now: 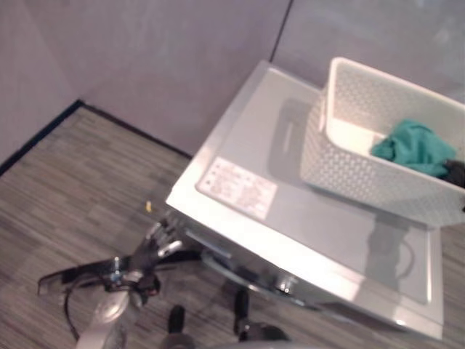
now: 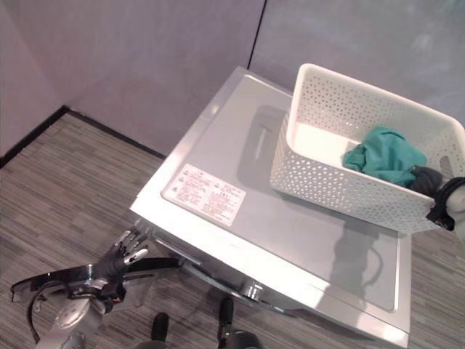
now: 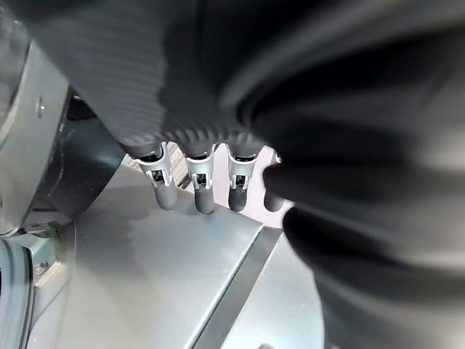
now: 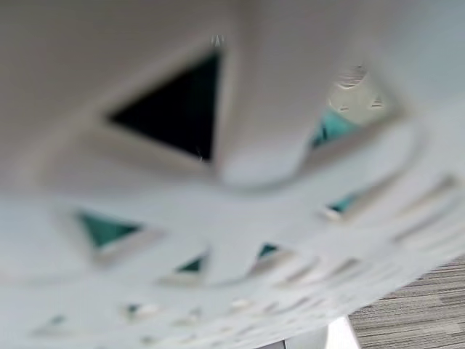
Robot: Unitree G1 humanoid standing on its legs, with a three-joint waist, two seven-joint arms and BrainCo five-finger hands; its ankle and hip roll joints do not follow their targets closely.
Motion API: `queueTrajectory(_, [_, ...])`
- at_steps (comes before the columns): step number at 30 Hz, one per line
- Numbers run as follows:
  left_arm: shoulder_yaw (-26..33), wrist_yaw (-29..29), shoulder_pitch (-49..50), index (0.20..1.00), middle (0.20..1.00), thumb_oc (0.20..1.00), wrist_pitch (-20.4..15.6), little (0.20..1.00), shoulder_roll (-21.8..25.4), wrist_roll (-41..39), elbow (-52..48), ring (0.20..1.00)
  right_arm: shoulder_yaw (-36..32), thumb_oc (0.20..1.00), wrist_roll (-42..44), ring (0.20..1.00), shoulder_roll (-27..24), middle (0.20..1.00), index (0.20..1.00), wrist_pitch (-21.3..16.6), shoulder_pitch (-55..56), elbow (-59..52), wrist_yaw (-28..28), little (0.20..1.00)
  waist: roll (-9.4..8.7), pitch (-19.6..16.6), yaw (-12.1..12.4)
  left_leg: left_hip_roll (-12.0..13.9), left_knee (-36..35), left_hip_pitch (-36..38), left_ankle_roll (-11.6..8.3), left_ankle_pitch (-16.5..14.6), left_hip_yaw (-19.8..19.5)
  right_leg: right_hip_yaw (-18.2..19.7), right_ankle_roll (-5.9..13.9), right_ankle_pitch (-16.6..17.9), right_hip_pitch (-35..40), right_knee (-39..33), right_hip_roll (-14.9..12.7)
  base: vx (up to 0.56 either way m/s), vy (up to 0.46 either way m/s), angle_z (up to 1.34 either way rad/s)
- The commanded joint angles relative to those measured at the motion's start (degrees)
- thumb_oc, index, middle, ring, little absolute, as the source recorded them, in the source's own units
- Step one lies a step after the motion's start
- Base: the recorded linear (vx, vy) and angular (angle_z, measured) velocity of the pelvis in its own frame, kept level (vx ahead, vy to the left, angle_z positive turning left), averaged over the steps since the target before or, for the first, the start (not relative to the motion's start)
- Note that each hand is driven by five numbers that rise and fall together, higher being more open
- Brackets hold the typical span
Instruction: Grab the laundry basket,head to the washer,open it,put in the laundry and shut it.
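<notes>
Low by the washer's (image 2: pixel 276 218) front left corner, left hand (image 2: pixel 123 251) with fingers straight, holding nothing; at the washer top's far right corner, laundry basket (image 2: pixel 341 174) with right hand (image 2: pixel 449 200) at its end, finger state untellable.

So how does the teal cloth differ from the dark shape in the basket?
The teal cloth is bright, larger and bunched in full view; the dark shape is the right hand, grey-black, smaller and reaching in at the white laundry basket's end, partly cut off. Only the cloth lies crumpled inside the basket on the washer.
</notes>
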Motion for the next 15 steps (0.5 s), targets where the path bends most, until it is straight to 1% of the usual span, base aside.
queueTrajectory(1, [-3.3, -2.0, -4.5, 1.000, 1.000, 1.000, -2.4, 1.000, -1.9, 1.0, -3.8, 1.000, 8.5, 0.200, 4.1, 0.200, 8.2, 0.200, 0.200, -1.7, 2.8, -4.1, 0.3, 0.200, 3.91, 3.2, 2.3, 6.3, 0.6, 1.2, -1.54, 3.1, 2.1, -0.9, 2.86, -4.6, 2.3, 2.1, -1.1, 0.00, 0.000, 0.00])
queueTrajectory(5, [-3.0, -2.0, -4.5, 1.000, 1.000, 1.000, -2.4, 1.000, -2.1, 1.0, -3.8, 1.000, 6.3, 0.200, 6.1, 0.200, 7.4, 0.200, 0.200, -2.0, 5.4, -8.2, 0.4, 0.200, 3.51, 3.0, 2.2, 6.4, 0.6, 2.1, -1.58, 2.7, 2.3, -0.8, 2.95, -4.6, 3.1, 1.8, -0.9, 0.00, 0.000, 0.00])
queueTrajectory(6, [-2.5, -2.1, -4.3, 1.000, 1.000, 1.000, -2.4, 1.000, -2.2, 1.1, -3.9, 1.000, 5.0, 0.200, 7.2, 0.200, 6.8, 0.200, 0.200, -2.1, 6.9, -11.3, 0.6, 0.200, 3.27, 2.7, 1.9, 6.5, 0.6, 2.5, -1.60, 2.5, 2.4, -0.8, 2.97, -4.7, 3.5, 1.6, -0.9, 0.00, 0.000, 0.00])
queueTrajectory(8, [-2.2, -2.1, -4.2, 1.000, 1.000, 1.000, -2.4, 1.000, -2.2, 1.1, -4.0, 1.000, 3.4, 0.200, 8.2, 0.200, 6.2, 0.200, 0.200, -2.2, 8.7, -13.9, 0.5, 0.200, 3.05, 2.5, 1.9, 6.5, 0.6, 2.9, -1.61, 2.3, 2.6, -0.8, 3.00, -4.8, 4.0, 1.4, -0.8, 0.00, 0.000, 0.00])
queueTrajectory(11, [-1.2, -2.2, -3.5, 1.000, 1.000, 1.000, -2.4, 1.000, -1.9, 1.1, -4.1, 1.000, -2.1, 0.200, 11.4, 0.200, 5.7, 0.200, 0.200, -2.5, 15.7, -21.3, 1.0, 0.200, 2.31, 1.8, 1.8, 6.7, 0.6, 4.0, -1.65, 1.7, 2.9, -0.8, 3.05, -4.9, 5.2, 1.3, -0.8, 0.00, 0.000, 0.00])
queueTrajectory(13, [0.3, -2.4, -2.3, 1.000, 1.000, 1.000, -2.4, 1.000, -1.1, 1.1, -4.6, 1.000, -7.2, 0.200, 14.5, 0.200, 6.0, 0.200, 0.200, -2.5, 22.8, -28.2, 1.6, 0.200, 1.51, 0.9, 1.5, 6.7, 0.6, 5.0, -1.54, 1.2, 3.0, -0.7, 3.18, -4.9, 6.1, 1.2, -0.8, 0.00, 0.004, -0.02])
queueTrajectory(15, [1.1, -2.6, -1.7, 1.000, 1.000, 1.000, -2.2, 1.000, -0.4, 1.2, -4.9, 1.000, -9.7, 0.200, 15.3, 0.200, 7.1, 0.200, 0.200, -2.3, 26.3, -30.1, 1.6, 0.200, 1.09, 0.2, 1.6, 6.7, 0.6, 5.7, -1.49, 0.9, 3.2, -0.8, 3.26, -5.0, 6.8, 1.2, -0.9, 0.01, 0.000, -0.02])
